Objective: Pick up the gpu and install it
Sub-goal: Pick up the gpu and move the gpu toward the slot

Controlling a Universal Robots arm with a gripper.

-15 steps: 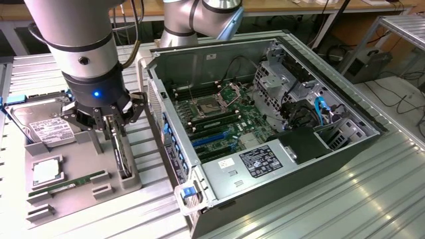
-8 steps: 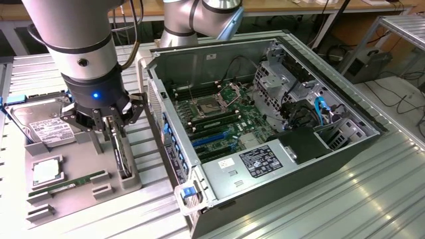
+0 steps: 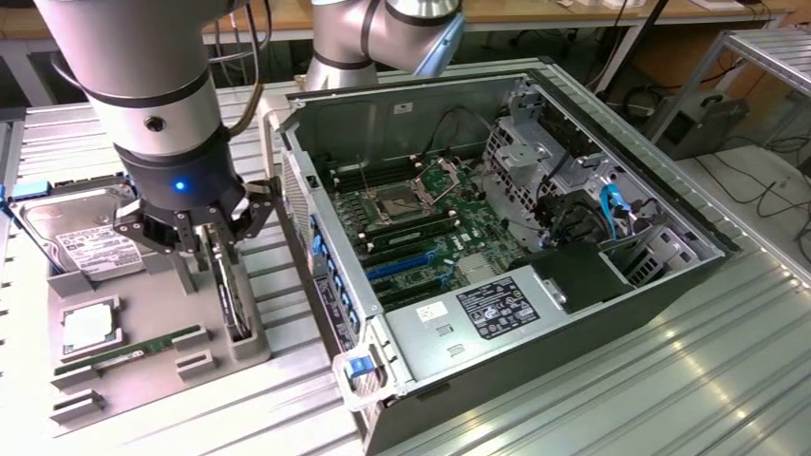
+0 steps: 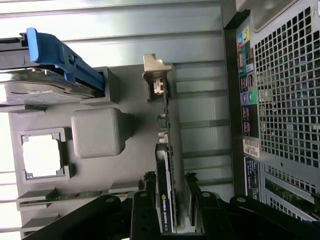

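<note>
gripper (image 3: 218, 261) low over gpu (image 3: 232, 294), fingers (image 4: 149, 200) spread either side of the card, gap visible, not clamped. gpu standing on edge in a slot of the grey fixture tray (image 3: 190, 380), exterior view's centre-left, just beside open pc case (image 3: 367, 123). hard drive (image 3: 89, 242) and cpu (image 3: 89, 326) further left on same tray.

gpu (image 4: 164, 200) edge: white print "NVIDIA QUADRO", lengthwise | hard drive white label (image 3: 91, 249): print unreadable | power supply black label (image 3: 504, 306): white print, unreadable | computer case rear sticker (image 4: 251, 147): unreadable
</note>
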